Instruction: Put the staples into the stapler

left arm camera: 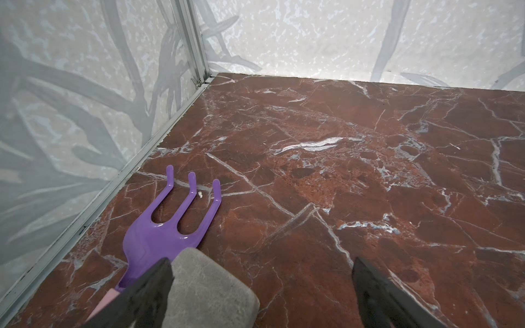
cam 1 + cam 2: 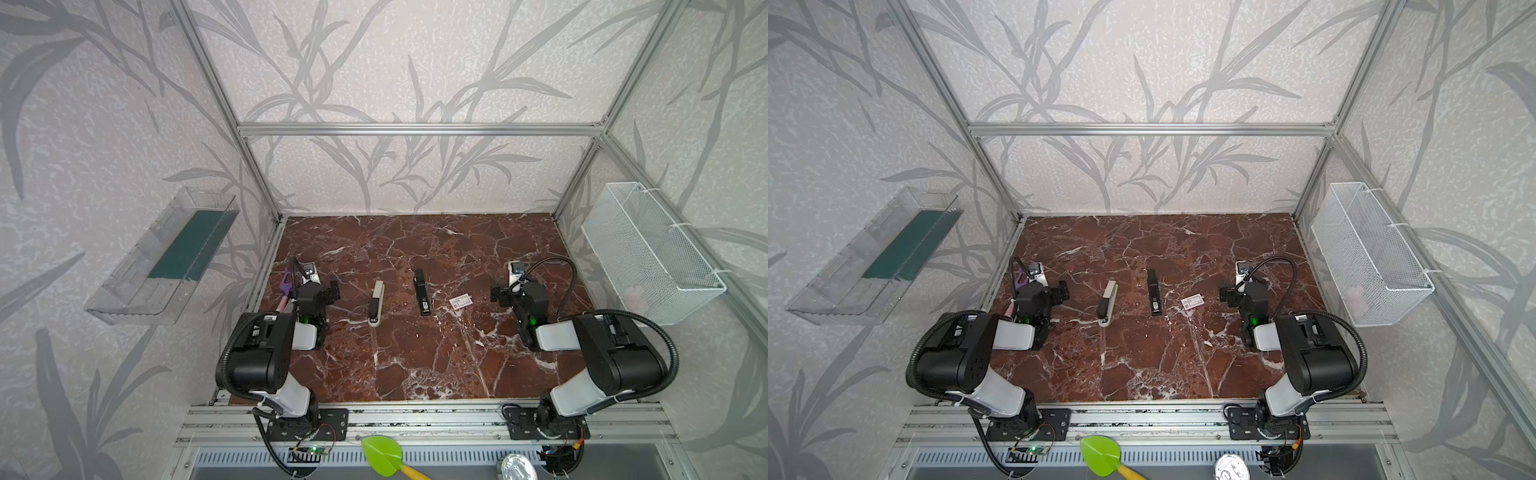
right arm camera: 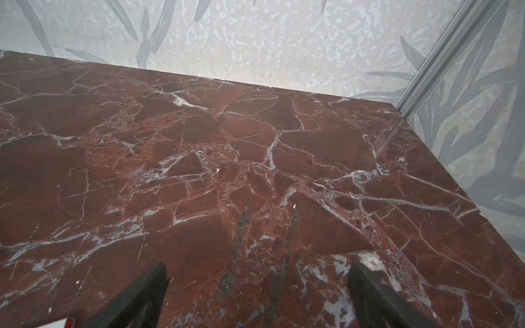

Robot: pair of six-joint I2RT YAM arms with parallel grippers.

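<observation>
On the red-brown marble tabletop [image 2: 415,365], a cream-and-black stapler [image 2: 376,303] lies left of a slim black stapler [image 2: 422,291]; the small white cardboard box of staples [image 2: 460,301] lies near the latter's right. A purple plastic hand rake [image 1: 170,227] lies along the left edge, a grey rounded stone [image 1: 210,289] just beside it.

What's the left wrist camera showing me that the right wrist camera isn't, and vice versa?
Left wrist only: a purple fork and a grey block by the left claw. Right wrist only: a white-and-red corner near the right claw, too little to identify. Both: red marble tabletop, patterned wall, claws open and empty.
</observation>
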